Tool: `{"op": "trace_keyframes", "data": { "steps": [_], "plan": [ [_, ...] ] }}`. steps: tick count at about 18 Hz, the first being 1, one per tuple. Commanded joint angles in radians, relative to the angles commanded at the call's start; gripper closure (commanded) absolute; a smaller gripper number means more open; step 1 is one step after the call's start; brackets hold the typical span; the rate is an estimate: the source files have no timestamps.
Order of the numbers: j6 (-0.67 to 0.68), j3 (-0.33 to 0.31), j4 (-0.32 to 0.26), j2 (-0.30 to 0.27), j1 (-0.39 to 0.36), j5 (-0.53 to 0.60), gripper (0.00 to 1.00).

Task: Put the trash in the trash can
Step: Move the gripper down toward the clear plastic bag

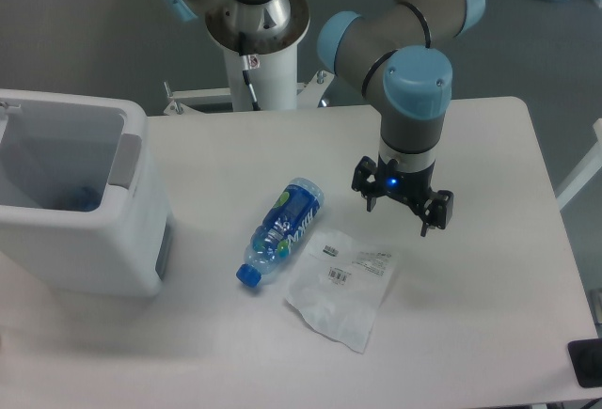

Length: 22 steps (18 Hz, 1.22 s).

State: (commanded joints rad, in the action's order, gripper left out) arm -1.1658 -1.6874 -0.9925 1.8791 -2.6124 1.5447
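- Overhead, the UR5e arm (pixel 414 33) reaches in from the far edge of the white table (pixel 470 334), its wrist pointing straight down over the right-hand half.
- Its gripper (pixel 403 213) hangs with both black fingers spread apart and nothing between them; a small blue light glows on its body.
- Just toward the near-left of the gripper lies the clear plastic bag (pixel 343 287), flat and crumpled on the table, with small barcode stickers on its upper part. Gripper and bag look apart, though height above the table is hard to judge from this angle.
- Beside the bag, on its left, the small clear plastic bottle (pixel 280 231) lies on its side, blue cap pointing to the near-left, blue-green label upward. Bottle and bag sit close; whether they touch is unclear.
- At the table's left edge stands the white trash can (pixel 85 249), mouth open upward, grey panel on the side facing the bottle, something bluish dimly visible inside.
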Motion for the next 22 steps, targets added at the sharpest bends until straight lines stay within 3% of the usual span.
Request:
{"op": "trace_keyframes", "data": {
  "steps": [9, 13, 22],
  "plan": [
    [0.002, -0.008, 0.002, 0.014, 0.003, -0.011, 0.00],
    [0.037, -0.012, 0.038, 0.060, 0.008, -0.011, 0.00],
    [0.054, 0.043, 0.031, 0.181, 0.020, 0.002, 0.00]
  ]
}}
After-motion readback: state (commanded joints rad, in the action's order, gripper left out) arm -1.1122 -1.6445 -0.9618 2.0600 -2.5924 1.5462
